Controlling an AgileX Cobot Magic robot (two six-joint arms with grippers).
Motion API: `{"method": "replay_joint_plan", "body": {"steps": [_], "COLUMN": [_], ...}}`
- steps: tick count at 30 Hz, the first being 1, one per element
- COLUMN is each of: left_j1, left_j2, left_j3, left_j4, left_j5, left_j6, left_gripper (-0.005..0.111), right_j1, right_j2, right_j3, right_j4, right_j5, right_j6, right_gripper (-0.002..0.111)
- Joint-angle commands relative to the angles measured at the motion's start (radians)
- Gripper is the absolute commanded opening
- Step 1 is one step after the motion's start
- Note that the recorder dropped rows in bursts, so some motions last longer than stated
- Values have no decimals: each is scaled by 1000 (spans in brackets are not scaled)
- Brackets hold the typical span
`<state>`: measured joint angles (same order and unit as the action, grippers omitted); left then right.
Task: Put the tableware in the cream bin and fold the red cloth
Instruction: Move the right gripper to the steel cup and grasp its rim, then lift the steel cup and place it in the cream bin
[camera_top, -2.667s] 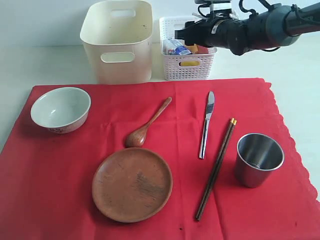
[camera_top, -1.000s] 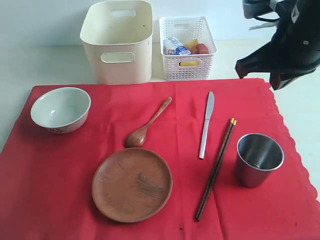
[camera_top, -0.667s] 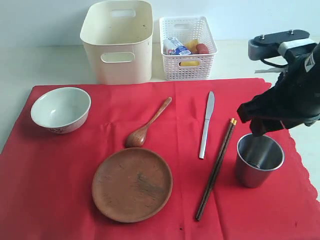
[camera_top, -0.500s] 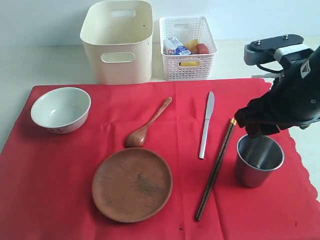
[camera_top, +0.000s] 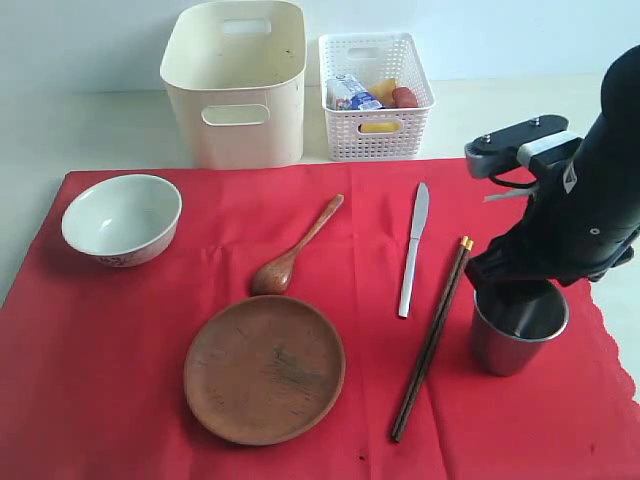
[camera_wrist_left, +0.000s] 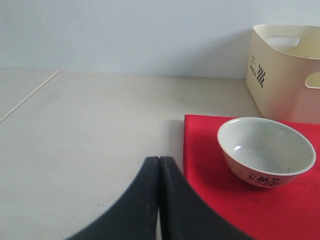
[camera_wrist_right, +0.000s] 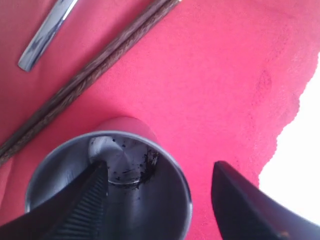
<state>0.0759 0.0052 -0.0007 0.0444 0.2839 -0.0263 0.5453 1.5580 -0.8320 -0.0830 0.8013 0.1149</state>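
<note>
Right pincer (camera_wrist_right: 157, 187) swung from basket (camera_top: 378, 140), lowered astride steel cup (camera_top: 520, 342) rim, still part open

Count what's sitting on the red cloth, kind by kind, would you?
White bowl: 1
Wooden plate: 1
Wooden spoon: 1
Silver knife: 1
Chopsticks: 1 pair
Steel cup: 1
Total: 6, counting the pair as one
</note>
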Motion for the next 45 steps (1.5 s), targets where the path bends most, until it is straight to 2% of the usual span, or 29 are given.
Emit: {"method": "replay_joint_plan", "body": {"steps": [1, 9, 13, 25, 45], "left_j1": [-5, -5, -5, -5, -5], "left_j2": [-5, -5, -5, -5, -5], "left_j3": [1, 1, 1, 1, 1], "left_j4": [-4, -4, -4, -4, -4], "left_j5": [-8, -8, -8, -8, -8], "left_j6": [-8, -8, -8, -8, -8], "left_gripper": [1, 1, 1, 1, 1], "right_j1": [2, 2, 2, 2, 2], "right_j2": [35, 37, 37, 9, -161], "right_j3": [9, 9, 9, 7, 7], "right_j4": [-6, -6, -6, -6, -4], "right_j5": [-31, -10, -6, 42, 37], "right_j6": [-2, -2, -2, -4, -4], "right_gripper": [55, 14, 0, 0, 0]}}
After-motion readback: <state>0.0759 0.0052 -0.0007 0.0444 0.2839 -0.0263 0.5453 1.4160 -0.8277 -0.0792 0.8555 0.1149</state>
